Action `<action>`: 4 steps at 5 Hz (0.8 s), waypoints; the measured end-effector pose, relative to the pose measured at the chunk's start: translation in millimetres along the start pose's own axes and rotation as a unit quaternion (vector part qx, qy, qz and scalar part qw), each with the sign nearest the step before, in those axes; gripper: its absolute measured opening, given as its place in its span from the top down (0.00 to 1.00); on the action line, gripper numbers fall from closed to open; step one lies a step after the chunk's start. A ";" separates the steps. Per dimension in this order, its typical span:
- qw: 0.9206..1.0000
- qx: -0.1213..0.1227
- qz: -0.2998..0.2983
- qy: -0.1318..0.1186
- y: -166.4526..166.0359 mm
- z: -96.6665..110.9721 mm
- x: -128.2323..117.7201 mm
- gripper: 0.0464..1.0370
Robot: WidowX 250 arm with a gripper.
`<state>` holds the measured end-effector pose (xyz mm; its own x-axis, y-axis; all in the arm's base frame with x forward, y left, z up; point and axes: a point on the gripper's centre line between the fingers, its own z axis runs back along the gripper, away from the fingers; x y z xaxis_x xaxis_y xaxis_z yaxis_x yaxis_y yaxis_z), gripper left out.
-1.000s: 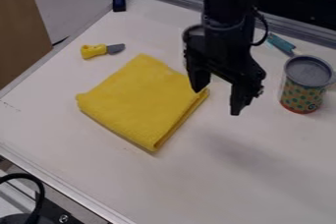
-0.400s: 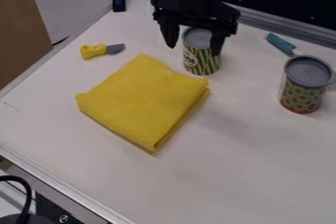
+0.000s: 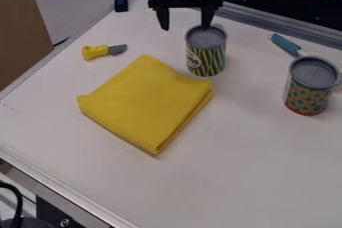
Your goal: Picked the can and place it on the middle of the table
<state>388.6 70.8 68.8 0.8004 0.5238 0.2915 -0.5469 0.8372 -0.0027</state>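
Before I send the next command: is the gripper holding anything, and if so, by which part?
Nothing is held: the black two-finger gripper is open, and the green-striped metal can stands upright on the white table.

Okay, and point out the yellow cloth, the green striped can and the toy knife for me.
Yellow cloth (image 3: 145, 103): camera view, middle of its top face.
Green striped can (image 3: 208, 61): camera view, its striped side.
Toy knife (image 3: 95, 52): camera view, its yellow handle.

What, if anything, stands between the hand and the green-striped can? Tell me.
Nothing visible stands between the hand and the green-striped can; one fingertip overlaps its far rim in view. The yellow cloth lies on the can's near side, out of the way.
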 end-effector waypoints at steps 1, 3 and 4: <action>0.999 0.003 0.052 -0.012 4.7 -4.0 27.6 0.04; 0.986 0.039 0.148 -0.063 9.1 -17.5 46.3 0.04; 0.969 0.064 0.228 -0.069 11.4 -25.3 48.9 0.04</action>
<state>427.8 109.9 58.8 0.4317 0.8016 0.4136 -0.8695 0.4918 -0.0455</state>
